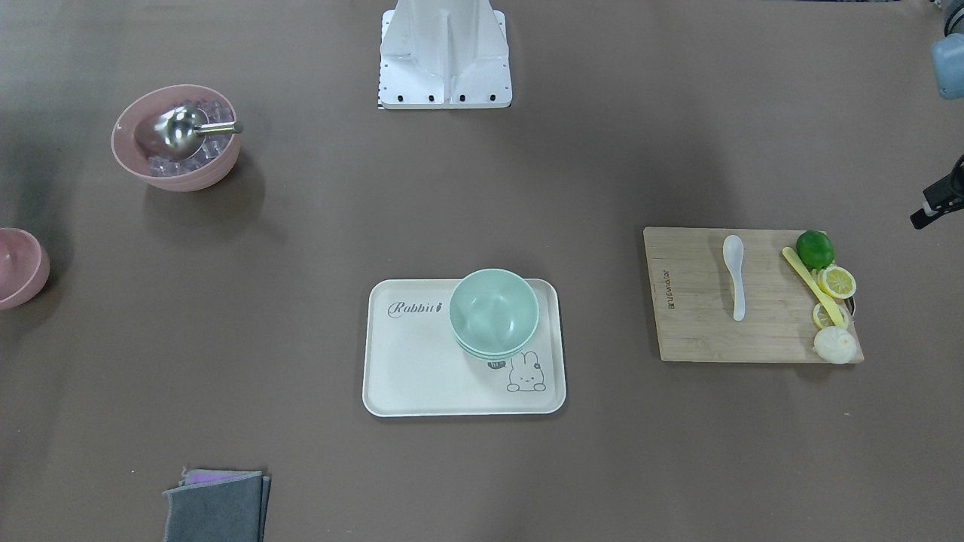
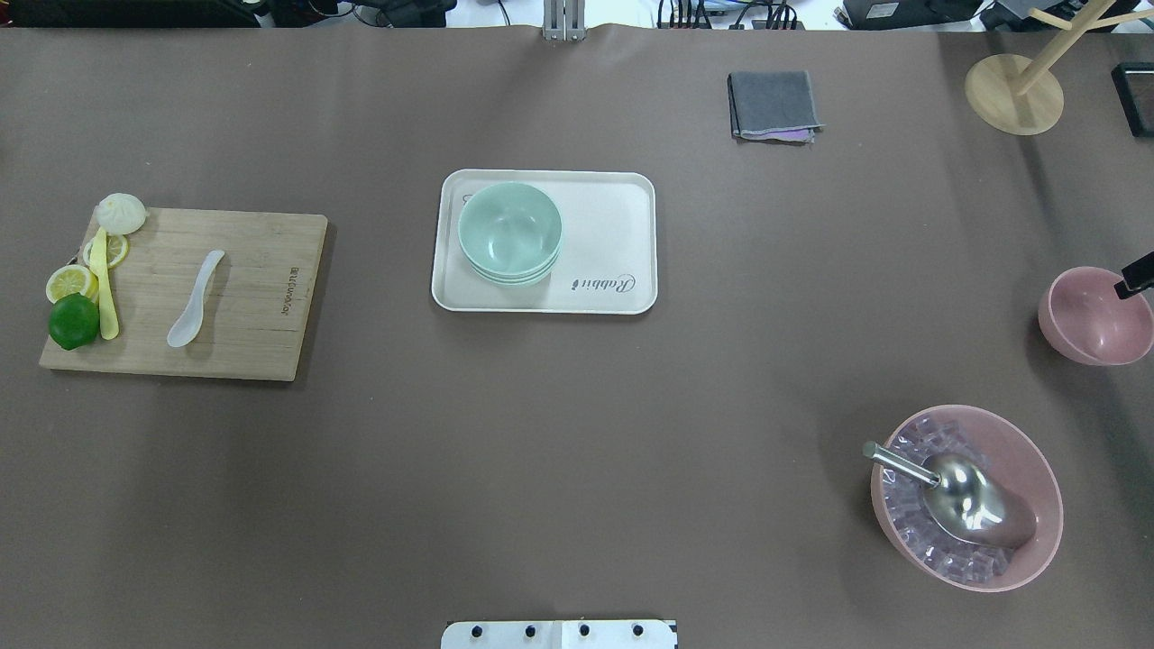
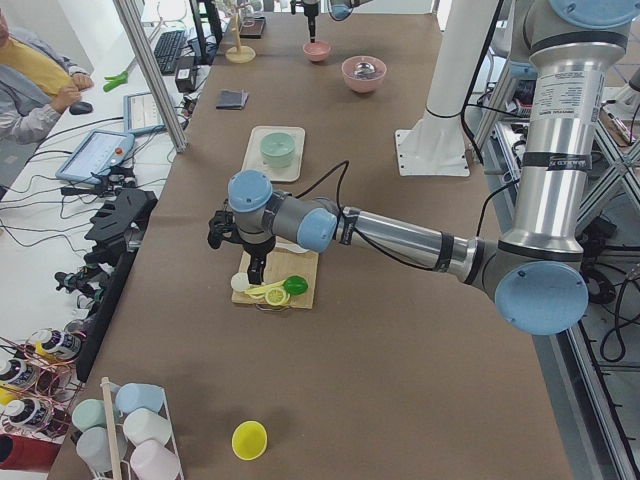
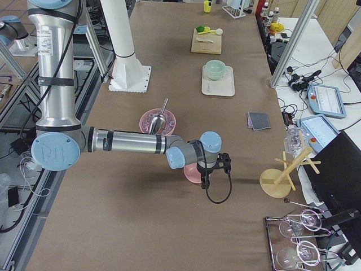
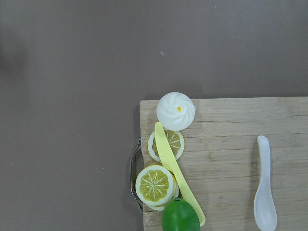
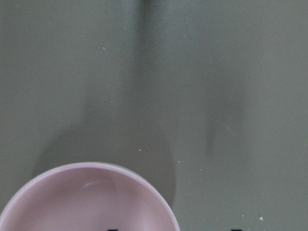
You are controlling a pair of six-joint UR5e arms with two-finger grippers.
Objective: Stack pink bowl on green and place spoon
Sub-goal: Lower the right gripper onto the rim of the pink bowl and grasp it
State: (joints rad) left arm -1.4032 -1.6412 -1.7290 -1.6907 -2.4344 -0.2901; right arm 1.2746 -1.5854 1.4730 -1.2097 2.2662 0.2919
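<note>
A small pink bowl [image 2: 1095, 315] stands empty at the table's right edge; it also shows in the right wrist view [image 6: 91, 202]. My right gripper [image 4: 207, 180] hovers just above it, its two dark fingertips wide apart, so it is open and empty. Stacked green bowls [image 2: 509, 233] sit on a white tray [image 2: 604, 216] at the table's middle. A white spoon [image 2: 194, 300] lies on a wooden cutting board [image 2: 261, 297] at the left. My left gripper [image 3: 255, 270] hangs empty above the board's outer end; its fingers show in no close view, so I cannot tell whether it is open or closed.
A large pink bowl [image 2: 1037, 532] of ice cubes with a metal scoop [image 2: 965, 496] stands near right. A lime [image 2: 74, 321], lemon slices, a yellow knife [image 2: 104, 288] and a bun [image 2: 122, 213] sit on the board. A grey cloth [image 2: 773, 105] and wooden stand [image 2: 1014, 90] are far right.
</note>
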